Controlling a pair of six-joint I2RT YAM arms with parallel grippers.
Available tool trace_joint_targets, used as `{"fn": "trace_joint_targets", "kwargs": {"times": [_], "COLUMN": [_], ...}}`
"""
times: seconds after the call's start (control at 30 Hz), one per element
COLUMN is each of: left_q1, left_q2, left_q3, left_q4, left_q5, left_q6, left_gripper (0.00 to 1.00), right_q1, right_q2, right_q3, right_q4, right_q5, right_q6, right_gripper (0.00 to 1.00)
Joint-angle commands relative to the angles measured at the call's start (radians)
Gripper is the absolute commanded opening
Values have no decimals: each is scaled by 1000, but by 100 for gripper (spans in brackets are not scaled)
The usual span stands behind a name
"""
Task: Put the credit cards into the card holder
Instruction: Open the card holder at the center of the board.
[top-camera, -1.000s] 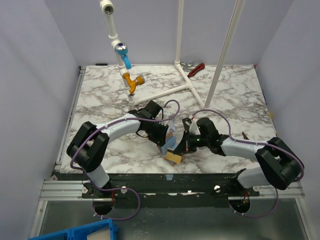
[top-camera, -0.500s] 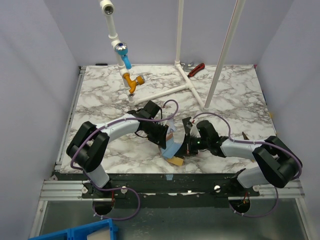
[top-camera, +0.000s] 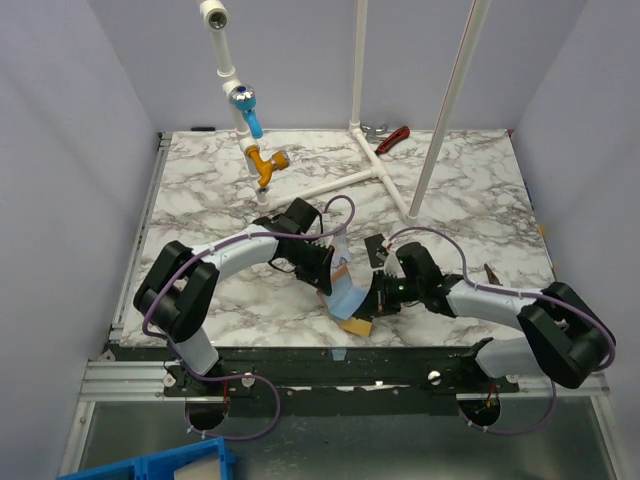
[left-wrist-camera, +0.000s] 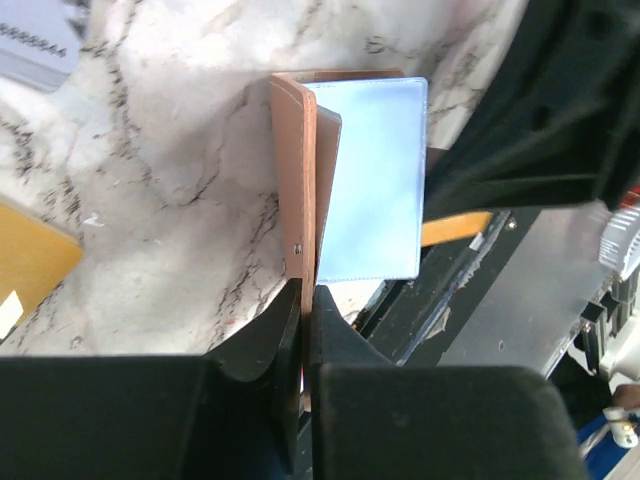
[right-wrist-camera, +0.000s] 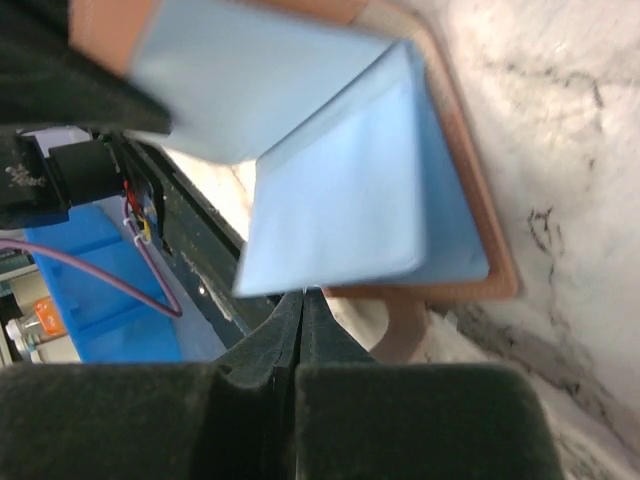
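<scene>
1. The marble table (top-camera: 200, 200) carries everything. The work sits toward its 6 o'clock edge.
2. The left gripper (left-wrist-camera: 308, 296) reaches in from 10 o'clock and is clamped on the tan flap of the card holder (left-wrist-camera: 296, 170). The right gripper (right-wrist-camera: 300, 298) comes from 3 o'clock. It is closed and appears to hold the gold card behind the blue-lined flap.
3. The card holder hangs spread open between them.
4. The gold card (top-camera: 352, 325) is in the right gripper at the holder's 6 o'clock, outside it. A silvery-grey card (left-wrist-camera: 35, 40) lies further off.
5. Risk: only the left gripper pinches the holder, so a tug could slip the flap and let the holder fold shut. Neither gripper is free to fetch a card.
6. Writing: the grey card has printed digits, too blurred to read.
</scene>
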Motion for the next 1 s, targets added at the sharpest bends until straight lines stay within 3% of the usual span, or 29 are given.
{"fn": "trace_joint_targets", "kwargs": {"times": [0.0,0.3,0.67,0.97], "left_q1": [-5,-9,-14,-21], "left_q2": [32,28,26,22], "left_q3": [40,39,34,34], "left_q4": [-48,-52,-47,-49], "left_q5": [-129,-152,-139,-136], "left_q6": [24,25,30,34], "left_gripper": [0,0,0,0], "right_q1": [-9,-9,-9,-9], "right_q2": [-102,-238,-234,-142], "right_q3": [-19,-40,-28,-28], "right_q4": [-179,-244,-267,-166], "right_q5": [4,-53,-68,-75], "right_q6": [-45,-42,-62,-47], "right_gripper": [1,1,1,1]}}
